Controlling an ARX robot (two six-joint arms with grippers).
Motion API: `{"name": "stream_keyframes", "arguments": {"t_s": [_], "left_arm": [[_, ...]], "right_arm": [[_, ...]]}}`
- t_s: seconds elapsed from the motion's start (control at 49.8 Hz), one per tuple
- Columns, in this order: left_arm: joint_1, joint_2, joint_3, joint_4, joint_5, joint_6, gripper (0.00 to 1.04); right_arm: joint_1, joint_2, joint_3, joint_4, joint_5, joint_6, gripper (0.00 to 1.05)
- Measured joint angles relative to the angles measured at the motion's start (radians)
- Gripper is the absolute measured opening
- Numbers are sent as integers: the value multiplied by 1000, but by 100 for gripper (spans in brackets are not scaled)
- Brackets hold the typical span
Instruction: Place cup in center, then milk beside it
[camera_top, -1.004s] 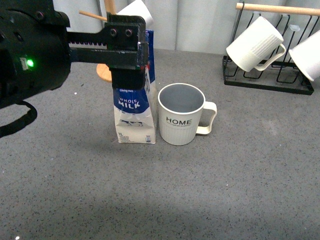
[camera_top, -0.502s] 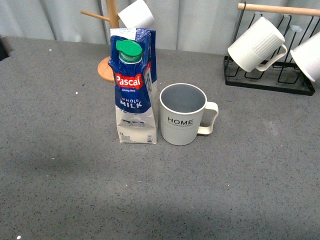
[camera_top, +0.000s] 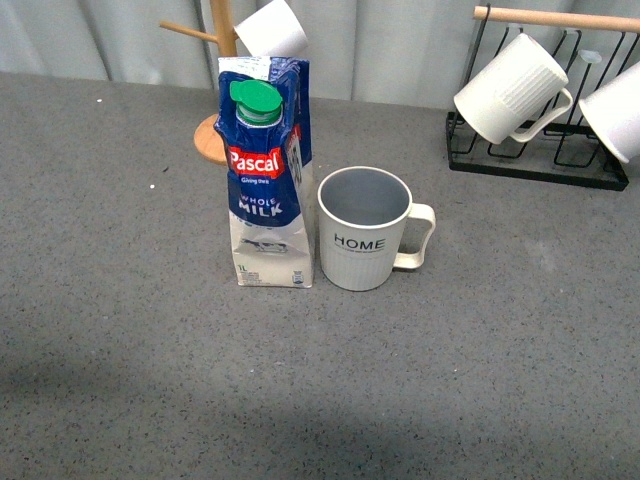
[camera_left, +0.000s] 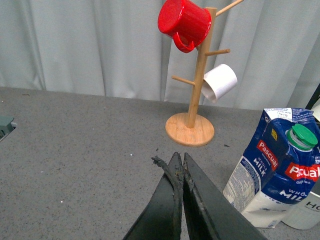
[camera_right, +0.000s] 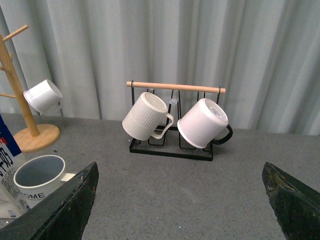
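Grey speckled tabletop (camera_top: 480, 380) fills the front view, and neither arm appears in it. Near the middle of that frame stands the HOME mug (camera_top: 365, 230), upright, handle toward the right; the Pascal milk carton (camera_top: 265, 175) stands upright just beside it on the left, so close that a gap cannot be made out.

In the front view the wooden mug tree (camera_top: 220, 90) at upper centre is cut off by the top edge, with only its base, one peg and part of a small white cup (camera_top: 270, 28) showing; the carton hides part of the base. The left wrist view shows the tree almost whole and adds a red mug (camera_left: 184, 22) hung high on it, which the front view misses. That view cuts the milk carton at its right edge and shows only a sliver of the mug in the lower right corner.

The left gripper (camera_left: 181, 165) rises from the bottom centre of its own view, jaws pressed together with nothing between them, well apart from the carton.

The right gripper (camera_right: 180, 200) shows only as two dark fingers (camera_right: 65, 210) at the lower corners of its view, spread wide and empty. Between them, further back, sits the black wire rack (camera_right: 172, 125) with a ribbed white mug (camera_right: 146, 116) and a smooth white mug (camera_right: 202, 123); the front view crops this rack at upper right.
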Motion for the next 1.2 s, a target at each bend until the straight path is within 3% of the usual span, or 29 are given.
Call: {"name": "stream_keyframes", "arguments": {"t_s": [0.161, 0.261, 0.361, 1.205], "left_arm": [[37, -150, -24, -123, 38, 0, 4], [104, -225, -26, -188, 122, 1, 4], [134, -293, -27, -247, 126, 0, 4], [136, -709, -28, -643, 133, 0, 4]], "right_arm": [[0, 0, 0, 0, 0, 0, 96], [0, 0, 0, 0, 0, 0, 96], [0, 0, 0, 0, 0, 0, 96], [0, 0, 0, 0, 0, 0, 96]]}}
